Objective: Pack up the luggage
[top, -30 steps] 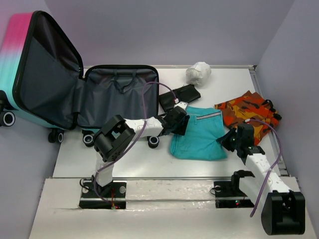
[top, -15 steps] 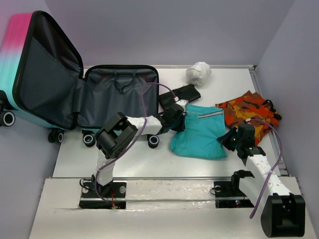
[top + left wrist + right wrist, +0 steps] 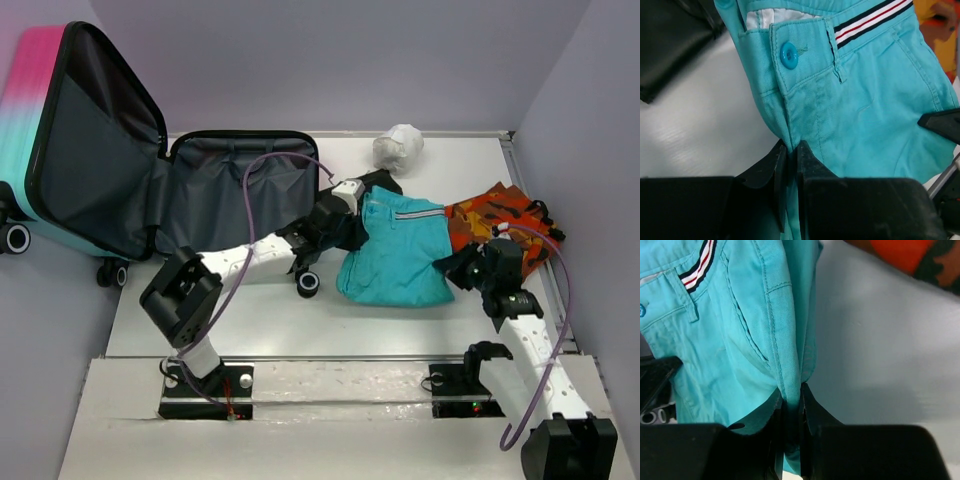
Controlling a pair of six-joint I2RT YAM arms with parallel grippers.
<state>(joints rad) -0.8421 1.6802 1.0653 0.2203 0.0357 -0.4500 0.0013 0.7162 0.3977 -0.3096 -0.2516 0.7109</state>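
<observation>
The luggage (image 3: pixel 235 195) lies open at the back left, its black-lined base flat on the table and its pink-to-teal lid (image 3: pixel 40 120) standing up. Teal shorts (image 3: pixel 400 255) hang stretched between both grippers at mid-table. My left gripper (image 3: pixel 352 228) is shut on the shorts' left edge; in the left wrist view a fold of the shorts (image 3: pixel 865 100) below the button is pinched in that gripper (image 3: pixel 791 147). My right gripper (image 3: pixel 455 268) is shut on the right edge, with the side seam of the shorts (image 3: pixel 740 330) clamped in it (image 3: pixel 791 392).
An orange patterned garment (image 3: pixel 500 225) lies at the right edge of the table. A white bundle (image 3: pixel 398 147) sits at the back. A black folded item (image 3: pixel 378 183) lies just behind the shorts, beside the suitcase rim. The suitcase wheels (image 3: pixel 308 283) stand near the left arm.
My left gripper closed on the shorts' left edge and rose. The shorts rose with it, and the right gripper followed with its edge.
</observation>
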